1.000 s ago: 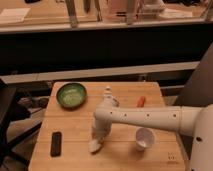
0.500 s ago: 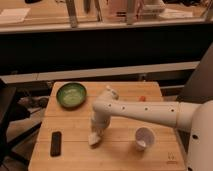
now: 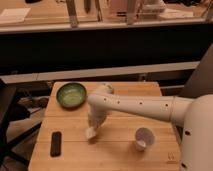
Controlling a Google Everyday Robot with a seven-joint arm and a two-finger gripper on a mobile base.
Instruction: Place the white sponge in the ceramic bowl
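The white sponge (image 3: 91, 133) hangs from my gripper (image 3: 93, 126), a little above the wooden table, left of its middle. The gripper points down and is shut on the sponge's top edge. The white arm reaches in from the right across the table. The ceramic bowl (image 3: 71, 95), green inside, stands at the table's back left corner, up and to the left of the gripper and apart from it. Nothing shows inside the bowl.
A small white cup (image 3: 144, 138) stands at the front right of the wooden table (image 3: 115, 155). A flat black object (image 3: 56, 143) lies at the front left. A dark counter runs behind the table, and a black chair stands at the left.
The gripper has lifted the sponge slightly and carried it left and toward the back, closer to the bowl. The arm still reaches across the table's middle.
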